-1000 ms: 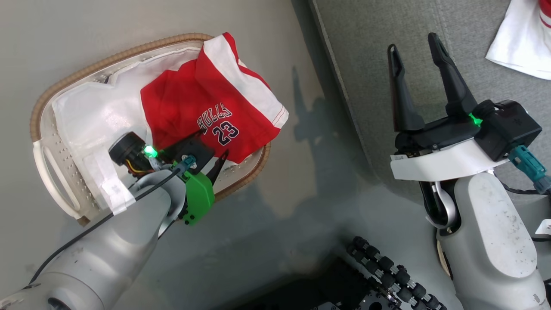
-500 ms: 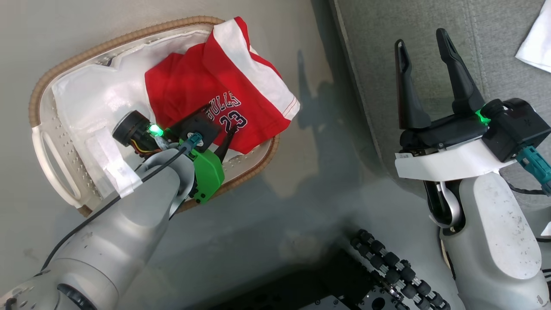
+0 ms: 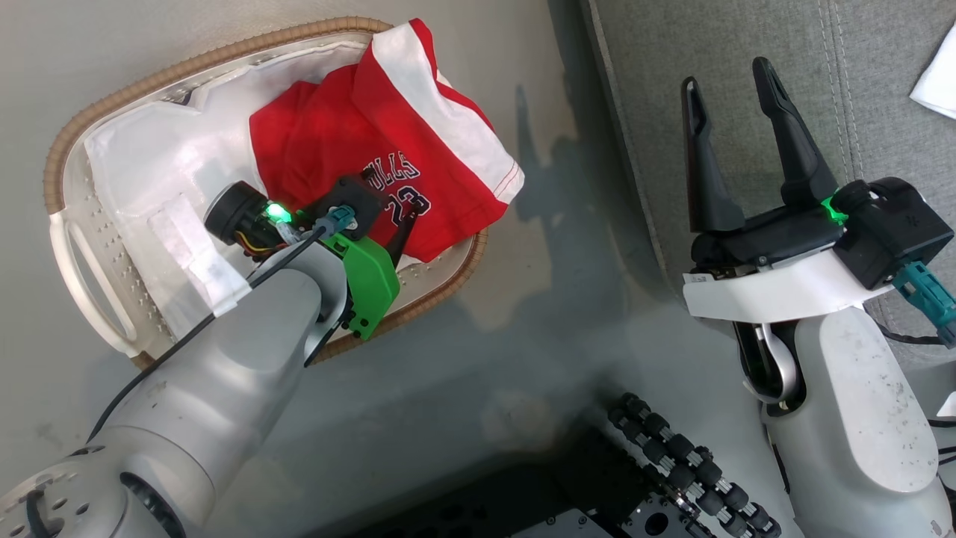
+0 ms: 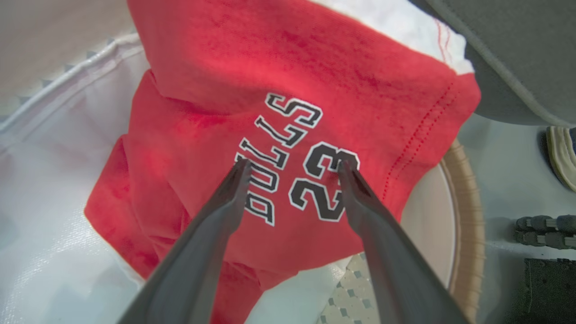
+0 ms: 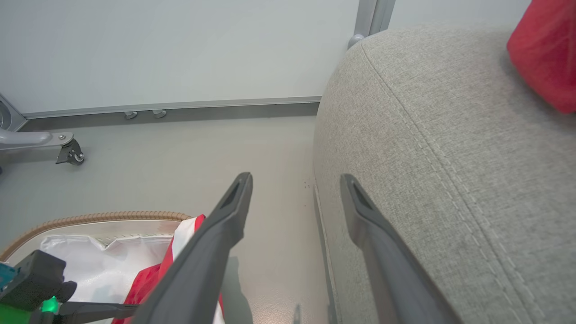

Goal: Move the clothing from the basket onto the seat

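A red garment (image 3: 351, 134) with white trim, printed "BULLS 23" (image 4: 292, 157), lies crumpled in the oval white basket (image 3: 187, 63) on its white liner (image 3: 149, 164). My left gripper (image 4: 293, 165) is open. Its fingertips straddle the print, at or just above the cloth, and I cannot tell whether they touch it. In the head view the left gripper (image 3: 388, 198) is mostly covered by its wrist. My right gripper (image 3: 724, 75) hangs open and empty over the edge of the grey seat (image 3: 657, 45). A second red garment (image 5: 546, 54) lies on the seat (image 5: 427, 135).
The basket stands on a grey floor (image 3: 523, 314) just left of the seat. My base with black rollers (image 3: 672, 463) is at the bottom. A white cloth corner (image 3: 937, 82) shows on the seat. A wall baseboard (image 5: 180, 105) and a caster (image 5: 69, 155) lie beyond.
The head camera has shifted, sliding the scene right and up. My left gripper has advanced over the garment onto the "BULLS 23" print. The right gripper holds its open pose.
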